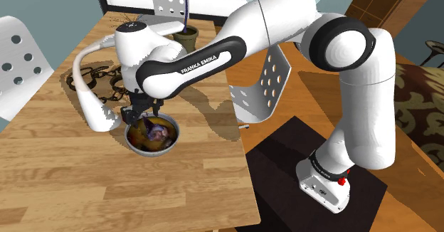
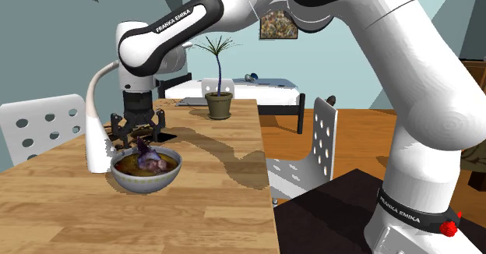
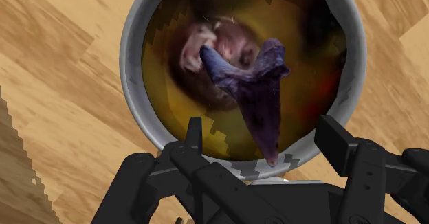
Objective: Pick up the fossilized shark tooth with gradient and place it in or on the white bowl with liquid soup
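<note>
A purple-blue shark tooth [image 3: 258, 95] lies in the soup of the grey-rimmed bowl [image 3: 130, 85], its point toward the gripper. My gripper [image 3: 265, 137] hangs just above the bowl's near rim, open; its fingers [image 3: 196, 133] stand apart on either side of the tooth's tip and do not touch it. In the shoulder view the gripper [image 1: 139, 114] sits right over the bowl [image 1: 171, 139] with the tooth [image 1: 153, 129] inside. The second exterior view has the tooth [image 2: 146, 158] sticking up from the bowl [image 2: 146, 179] below the gripper [image 2: 139, 133].
The bowl stands on a wooden table [image 1: 107, 188]. A white curved lamp [image 1: 92, 106] rises close beside the bowl. A dark wire object [image 1: 99, 81] and a potted plant [image 1: 186, 37] stand farther back. White perforated chairs [image 1: 267, 88] flank the table.
</note>
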Controlling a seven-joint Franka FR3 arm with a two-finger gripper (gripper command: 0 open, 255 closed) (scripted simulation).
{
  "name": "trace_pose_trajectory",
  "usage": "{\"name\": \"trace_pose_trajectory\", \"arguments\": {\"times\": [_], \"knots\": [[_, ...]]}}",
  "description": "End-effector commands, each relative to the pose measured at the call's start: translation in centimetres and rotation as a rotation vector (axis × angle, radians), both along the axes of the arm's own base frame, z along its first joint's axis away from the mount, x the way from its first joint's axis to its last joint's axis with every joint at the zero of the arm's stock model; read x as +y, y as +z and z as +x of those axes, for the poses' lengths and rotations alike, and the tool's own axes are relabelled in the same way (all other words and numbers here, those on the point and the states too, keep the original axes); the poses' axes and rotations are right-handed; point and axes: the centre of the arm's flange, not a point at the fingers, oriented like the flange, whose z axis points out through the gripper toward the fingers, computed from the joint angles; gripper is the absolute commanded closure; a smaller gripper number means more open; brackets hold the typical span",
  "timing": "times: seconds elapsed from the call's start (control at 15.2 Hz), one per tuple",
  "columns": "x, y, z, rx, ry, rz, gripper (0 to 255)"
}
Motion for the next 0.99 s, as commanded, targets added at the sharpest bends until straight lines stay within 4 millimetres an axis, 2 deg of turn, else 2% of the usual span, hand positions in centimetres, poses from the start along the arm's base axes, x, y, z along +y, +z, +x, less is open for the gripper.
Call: {"name": "trace_pose_trajectory", "arguments": {"times": [0.0, 0.13, 0.4, 0.92], "knots": [[0.0, 0.0, 0.0, 0.000, 0.000, 0.000, 0], [0.0, 0.0, 0.0, 0.000, 0.000, 0.000, 0], [-0.3, 5.0, 0.0, 0.000, 0.000, 0.000, 0], [-0.3, 5.0, 0.0, 0.000, 0.000, 0.000, 0]]}}
